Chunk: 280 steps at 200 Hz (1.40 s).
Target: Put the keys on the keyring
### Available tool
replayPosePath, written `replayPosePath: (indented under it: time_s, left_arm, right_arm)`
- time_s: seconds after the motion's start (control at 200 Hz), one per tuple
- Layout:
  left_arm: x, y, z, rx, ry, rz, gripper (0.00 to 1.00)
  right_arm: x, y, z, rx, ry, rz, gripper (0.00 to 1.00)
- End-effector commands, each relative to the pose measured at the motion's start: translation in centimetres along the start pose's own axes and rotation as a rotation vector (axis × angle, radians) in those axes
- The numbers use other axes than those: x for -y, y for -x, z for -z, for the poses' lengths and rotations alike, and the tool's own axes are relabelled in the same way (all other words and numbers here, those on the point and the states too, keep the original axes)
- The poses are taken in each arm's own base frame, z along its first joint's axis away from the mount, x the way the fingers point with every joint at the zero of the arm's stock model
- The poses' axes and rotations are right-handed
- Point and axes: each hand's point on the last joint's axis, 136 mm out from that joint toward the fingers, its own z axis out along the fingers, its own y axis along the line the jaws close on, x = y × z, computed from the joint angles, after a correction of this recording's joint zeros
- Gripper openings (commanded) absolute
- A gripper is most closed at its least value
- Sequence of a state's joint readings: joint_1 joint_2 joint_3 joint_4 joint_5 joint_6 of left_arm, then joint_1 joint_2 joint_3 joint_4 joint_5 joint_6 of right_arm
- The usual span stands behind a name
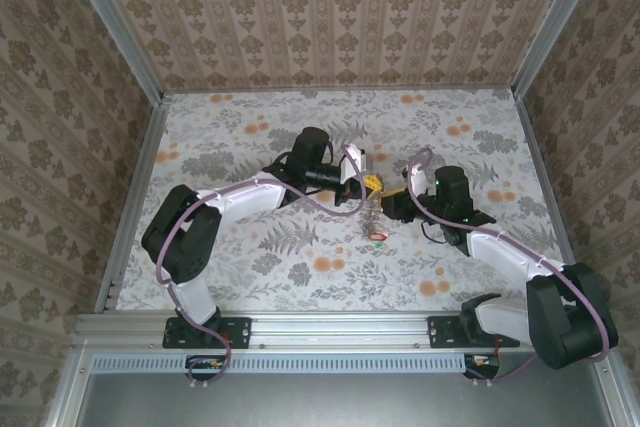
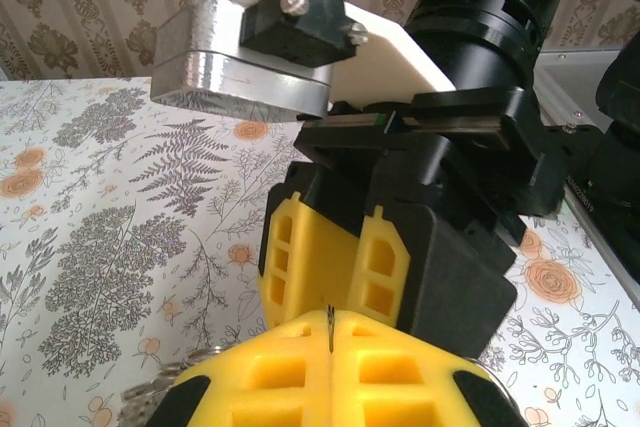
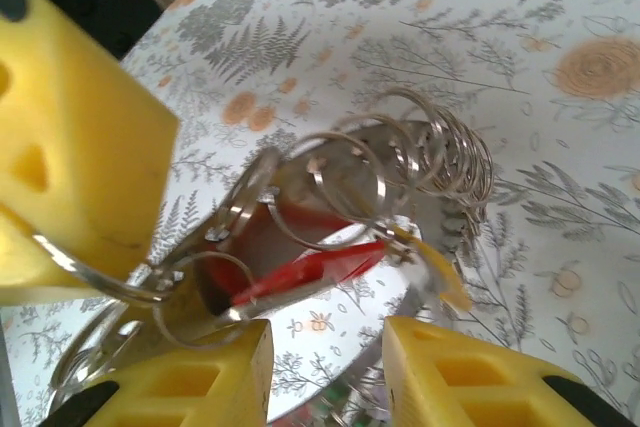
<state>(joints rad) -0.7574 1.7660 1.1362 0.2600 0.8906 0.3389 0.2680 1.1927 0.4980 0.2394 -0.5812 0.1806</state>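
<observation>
Two grippers faced each other: left gripper [image 2: 328,339] clamped the keyring [image 3: 466,167] steady, while right gripper [image 3: 325,367] waited, fingers apart, near the red-tagged key [image 3: 320,269], likely to thread it.

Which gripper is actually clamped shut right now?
The left gripper: closed tight on the keyring wire. The right gripper stands open, with a clear gap.

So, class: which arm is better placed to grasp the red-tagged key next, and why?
Right, probably. The right gripper is open with the red-tagged key just ahead of its fingertips; the left gripper is shut on the keyring, so it is busy.
</observation>
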Motion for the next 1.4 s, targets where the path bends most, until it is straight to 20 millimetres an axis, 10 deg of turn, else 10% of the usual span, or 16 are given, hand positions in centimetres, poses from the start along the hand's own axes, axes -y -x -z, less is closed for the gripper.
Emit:
replayPosePath:
  time_s: [0.0,0.335,0.98,1.395]
  left_arm:
    - [0.2,2.0,0.3,0.065,-0.033,-0.033,0.0]
    - [-1.1,1.1,1.0,0.02,0.053,-0.026,0.0]
    - [-2.8,-1.3,14.1,-0.289,0.279,-0.087,0.0]
    - [-1.6,-4.5,11.9,-0.438,0.124,-0.076,0.0]
  right_arm:
    - [-1.7,1.3,-0.6,0.03,0.049,0.067,0.33]
    - [0.0,2.1,-0.4,0.066,-0.097,0.063,0.27]
    - [-0.5,2.8,4.8,0.124,-0.225,0.114,0.41]
    - [0.2,1.6,3.6,0.061,-0.219,0.081,0.41]
